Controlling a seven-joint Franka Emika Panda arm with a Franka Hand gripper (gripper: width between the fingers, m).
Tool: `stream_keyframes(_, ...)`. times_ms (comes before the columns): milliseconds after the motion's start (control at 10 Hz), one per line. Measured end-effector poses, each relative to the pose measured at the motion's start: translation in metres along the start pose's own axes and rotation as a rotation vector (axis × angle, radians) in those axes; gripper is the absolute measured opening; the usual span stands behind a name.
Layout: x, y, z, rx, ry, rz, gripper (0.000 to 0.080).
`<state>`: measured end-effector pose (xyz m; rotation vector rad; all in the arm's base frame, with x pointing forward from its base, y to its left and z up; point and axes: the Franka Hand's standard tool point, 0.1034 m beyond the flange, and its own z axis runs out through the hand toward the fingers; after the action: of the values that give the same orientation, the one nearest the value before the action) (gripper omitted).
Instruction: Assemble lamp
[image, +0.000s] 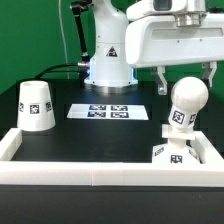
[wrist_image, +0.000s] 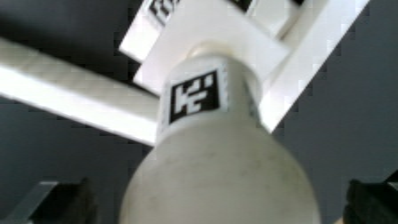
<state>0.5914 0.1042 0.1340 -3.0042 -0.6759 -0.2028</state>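
The white bulb (image: 186, 103) stands upright with its tagged stem in the small square base (image: 176, 155) at the exterior view's right, in the corner of the white frame. My gripper (image: 186, 82) hangs right over the bulb's round head, one finger on each side, jaws open and not touching it. In the wrist view the bulb (wrist_image: 217, 160) fills the middle, its stem tag faces the camera and the base (wrist_image: 228, 40) lies beyond; the dark fingers (wrist_image: 59, 200) show apart from the bulb at both sides of my gripper (wrist_image: 217, 208). The tapered shade (image: 37, 105) stands alone at the exterior view's left.
A white frame wall (image: 90, 172) runs along the front and up both sides of the black table; it also shows in the wrist view (wrist_image: 71, 90). The marker board (image: 108, 111) lies flat mid-table. The robot's base (image: 108, 60) stands behind it.
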Motion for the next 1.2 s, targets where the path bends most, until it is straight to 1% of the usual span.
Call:
stream_keyframes(200,-0.001,-0.001,0.002,0.022,-0.098,-0.020,0.0699)
stream_keyframes(300,-0.003,-0.002,0.004,0.038,-0.173,-0.031,0.0699)
stream_keyframes(400,-0.001,-0.001,0.005,0.052,-0.222,-0.038,0.0699)
stream_keyframes(500,0.003,0.000,0.005,0.060,-0.241,-0.037,0.0699)
stream_keyframes(700,0.003,-0.001,0.006,0.060,-0.241,-0.038,0.0699)
stream_keyframes(1000,0.005,0.009,0.011,0.060,-0.221,-0.075,0.0699)
stream_keyframes(1200,0.009,0.007,0.011,0.060,-0.217,-0.073,0.0699)
